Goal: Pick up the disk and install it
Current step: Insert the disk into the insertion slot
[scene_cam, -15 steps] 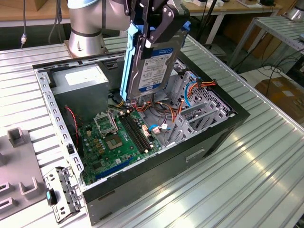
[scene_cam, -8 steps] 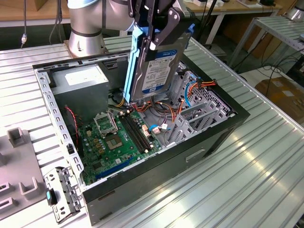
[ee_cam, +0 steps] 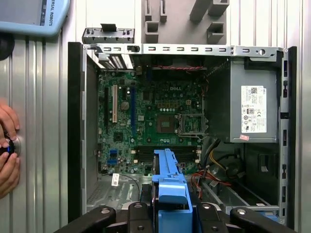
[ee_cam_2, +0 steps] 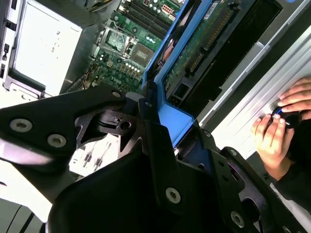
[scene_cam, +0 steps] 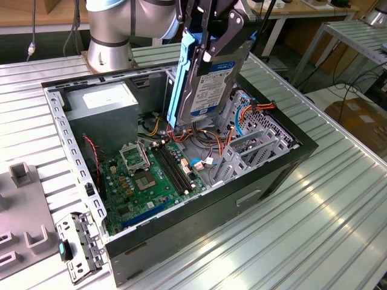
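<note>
**Disk gripped above the open case**

Jaws of the gripper (scene_cam: 213, 45) are clenched on the disk (scene_cam: 208, 90) at the upper centre of the exterior view. The disk hangs on edge over the case (scene_cam: 181, 232), above the motherboard (scene_cam: 151, 175). A hand (ee_cam: 8, 124) lies outside the case.

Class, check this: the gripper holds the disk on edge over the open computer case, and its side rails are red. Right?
No: the side rails are blue, as the exterior view shows. The gripper does hold the disk on edge over the open computer case.
</note>
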Robot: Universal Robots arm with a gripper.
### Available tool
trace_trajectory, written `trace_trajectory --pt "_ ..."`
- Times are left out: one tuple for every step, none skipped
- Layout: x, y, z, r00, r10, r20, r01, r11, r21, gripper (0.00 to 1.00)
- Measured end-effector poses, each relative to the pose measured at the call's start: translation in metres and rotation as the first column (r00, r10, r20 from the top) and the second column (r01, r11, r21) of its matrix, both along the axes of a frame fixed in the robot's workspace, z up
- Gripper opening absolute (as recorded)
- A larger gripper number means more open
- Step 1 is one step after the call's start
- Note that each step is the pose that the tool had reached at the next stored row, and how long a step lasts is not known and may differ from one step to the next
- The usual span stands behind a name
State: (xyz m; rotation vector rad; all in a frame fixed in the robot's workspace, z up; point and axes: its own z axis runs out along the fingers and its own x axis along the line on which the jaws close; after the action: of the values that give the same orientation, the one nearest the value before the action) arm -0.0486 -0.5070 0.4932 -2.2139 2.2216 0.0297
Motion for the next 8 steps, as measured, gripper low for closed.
trace_trajectory --pt "0.0019 0.0 0.0 1.0 0.0 0.0 0.0 1.0 0.0 0.37" --pt "0.0054 0.0 0.0 1.0 0.0 0.0 0.0 1.0 -0.0001 0.37" --pt "0.0069 0.0 0.0 1.0 0.0 0.0 0.0 1.0 0.0 0.37" --pt "0.0074 0.0 0.0 1.0 0.0 0.0 0.0 1.0 0.0 0.37" --pt "0.0074 0.0 -0.0001 1.0 0.0 0.0 0.0 1.0 0.0 0.37" --pt "0.0074 0.0 -0.0001 1.0 0.0 0.0 0.0 1.0 0.0001 0.37" --pt "0.0074 0.0 0.0 1.0 0.0 0.0 0.0 1.0 0.0 0.37" --pt "0.0075 0.0 -0.0001 1.0 0.0 0.0 0.0 1.0 0.0 0.37"
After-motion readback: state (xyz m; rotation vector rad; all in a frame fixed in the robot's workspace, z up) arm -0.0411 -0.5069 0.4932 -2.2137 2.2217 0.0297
